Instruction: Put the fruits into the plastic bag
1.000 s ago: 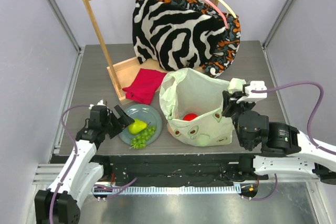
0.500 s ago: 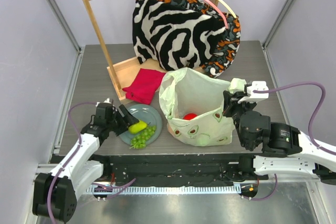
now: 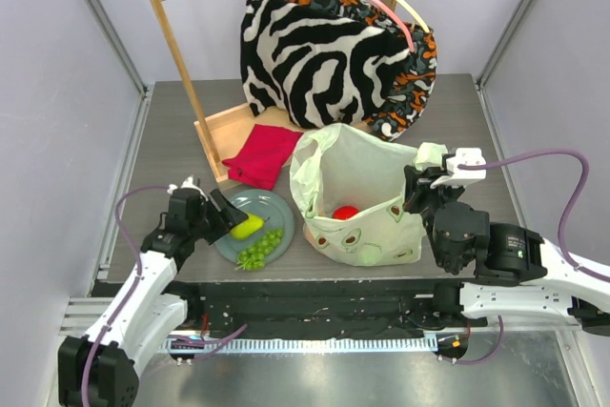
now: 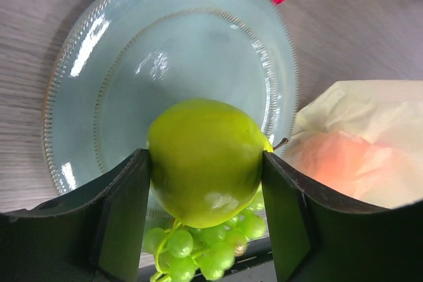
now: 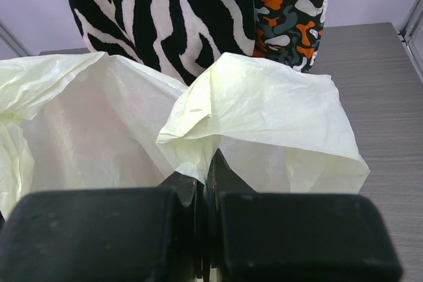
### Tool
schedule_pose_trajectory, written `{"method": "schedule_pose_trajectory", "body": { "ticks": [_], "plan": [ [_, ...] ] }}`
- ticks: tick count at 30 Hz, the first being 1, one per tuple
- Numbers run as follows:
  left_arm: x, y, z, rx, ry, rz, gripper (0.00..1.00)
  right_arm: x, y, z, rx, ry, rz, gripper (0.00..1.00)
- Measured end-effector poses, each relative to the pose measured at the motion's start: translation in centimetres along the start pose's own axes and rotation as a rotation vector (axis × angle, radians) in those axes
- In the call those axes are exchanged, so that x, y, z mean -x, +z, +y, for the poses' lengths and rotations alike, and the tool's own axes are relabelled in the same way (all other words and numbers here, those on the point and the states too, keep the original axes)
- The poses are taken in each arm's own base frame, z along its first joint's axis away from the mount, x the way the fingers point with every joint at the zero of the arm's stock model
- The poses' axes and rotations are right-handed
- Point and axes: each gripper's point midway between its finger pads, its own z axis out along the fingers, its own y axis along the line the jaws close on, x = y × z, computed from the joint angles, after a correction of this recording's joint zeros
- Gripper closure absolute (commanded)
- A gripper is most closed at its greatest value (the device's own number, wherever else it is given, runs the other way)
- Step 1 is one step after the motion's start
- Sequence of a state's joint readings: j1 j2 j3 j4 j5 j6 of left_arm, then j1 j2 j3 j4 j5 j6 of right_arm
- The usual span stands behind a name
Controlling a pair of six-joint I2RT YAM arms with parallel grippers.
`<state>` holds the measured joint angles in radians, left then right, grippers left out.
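Fruits (image 3: 255, 238) lay on the plate (image 4: 165, 51) at lower left; the left pincer (image 4: 205, 158) gripped the green pear (image 4: 201, 130) by both sides. Squeezing firmly before lifting seemed wise. The right pincer (image 5: 206, 176) pinched the plastic bag (image 3: 357, 173) rim, centre right.

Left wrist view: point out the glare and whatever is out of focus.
Left wrist view: white glare patches on the plate; a small highlight low on the green pear; the plastic bag at right looks soft.
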<state>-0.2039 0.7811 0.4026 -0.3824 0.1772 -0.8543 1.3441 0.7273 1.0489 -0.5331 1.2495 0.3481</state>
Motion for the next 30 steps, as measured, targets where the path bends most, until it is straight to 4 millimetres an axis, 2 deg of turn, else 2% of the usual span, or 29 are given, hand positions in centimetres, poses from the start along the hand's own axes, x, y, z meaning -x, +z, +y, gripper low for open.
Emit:
{"method": "schedule_pose_trajectory", "body": {
  "ticks": [9,14,19,25,30],
  "plan": [
    [3.8,-3.4,-4.0,-0.089,0.074,-0.131,0.87,-0.4,0.2,0.7,0.005,-0.013,0.006,0.99],
    [5.1,-4.8,-5.5,-0.117,0.137,-0.164,0.88,-0.7,0.3,1.1,0.009,-0.029,0.014,0.99],
    [5.5,-5.7,-7.6,-0.158,0.197,-0.163,0.87,-0.9,0.4,1.4,0.019,-0.032,0.019,0.99],
    [4.9,-6.5,-11.8,-0.234,0.29,-0.132,0.87,-0.9,0.3,1.5,0.023,-0.03,0.02,0.99],
    [5.9,-8.4,-14.8,-0.294,0.319,-0.179,0.87,-0.9,0.3,1.5,0.023,-0.03,0.02,0.99]
  ]
}}
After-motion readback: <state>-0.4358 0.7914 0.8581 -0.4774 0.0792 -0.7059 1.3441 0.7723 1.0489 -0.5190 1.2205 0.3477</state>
